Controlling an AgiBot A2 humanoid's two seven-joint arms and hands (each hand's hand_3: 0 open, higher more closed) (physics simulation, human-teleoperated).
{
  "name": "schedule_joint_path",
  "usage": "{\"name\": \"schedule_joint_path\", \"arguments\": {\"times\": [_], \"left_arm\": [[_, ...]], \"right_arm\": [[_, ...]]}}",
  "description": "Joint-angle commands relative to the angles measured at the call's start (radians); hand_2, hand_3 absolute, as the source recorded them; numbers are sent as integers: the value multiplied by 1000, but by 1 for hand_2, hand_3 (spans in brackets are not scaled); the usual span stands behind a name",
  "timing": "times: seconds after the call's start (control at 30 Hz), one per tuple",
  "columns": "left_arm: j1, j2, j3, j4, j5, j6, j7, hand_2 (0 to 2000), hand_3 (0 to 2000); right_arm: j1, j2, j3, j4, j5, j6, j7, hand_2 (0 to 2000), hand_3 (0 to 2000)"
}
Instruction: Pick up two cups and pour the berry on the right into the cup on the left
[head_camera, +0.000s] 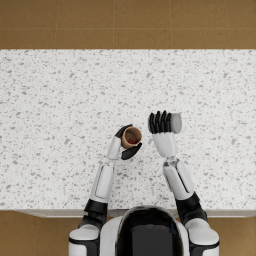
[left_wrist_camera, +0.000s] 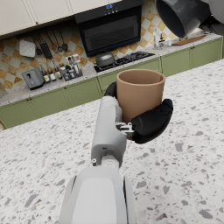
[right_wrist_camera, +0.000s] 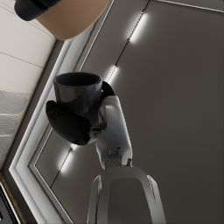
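My left hand (head_camera: 126, 145) holds the brown cup (head_camera: 131, 136), with dark fingers wrapped around its side. The cup stands up straight, its mouth open to the top. It is up over the white speckled table (head_camera: 60, 110), close in front of me. From above I can see something small and red, the berry (head_camera: 131, 141), down inside the brown cup. My left wrist view shows the same brown cup (left_wrist_camera: 140, 99) in my left hand (left_wrist_camera: 148, 122), but there I cannot see inside it. My right hand (head_camera: 161, 123) holds the gray cup (head_camera: 175, 123). This cup is tipped over on its side, and its mouth points toward the brown cup. The two cups are near each other but do not touch. In my left wrist view the gray cup (left_wrist_camera: 181, 16) shows up high, and its dark inside faces down toward the brown cup. In my right wrist view my right hand (right_wrist_camera: 72, 124) is wrapped tight around the gray cup (right_wrist_camera: 81, 94).
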Motion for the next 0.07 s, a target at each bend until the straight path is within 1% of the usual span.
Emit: {"name": "schedule_joint_path", "arguments": {"times": [0.03,0.07], "left_arm": [[0,0,0,0,0,0,0,2000,1280],[0,0,0,0,0,0,0,2000,1280]], "right_arm": [[0,0,0,0,0,0,0,2000,1280],[0,0,0,0,0,0,0,2000,1280]]}}
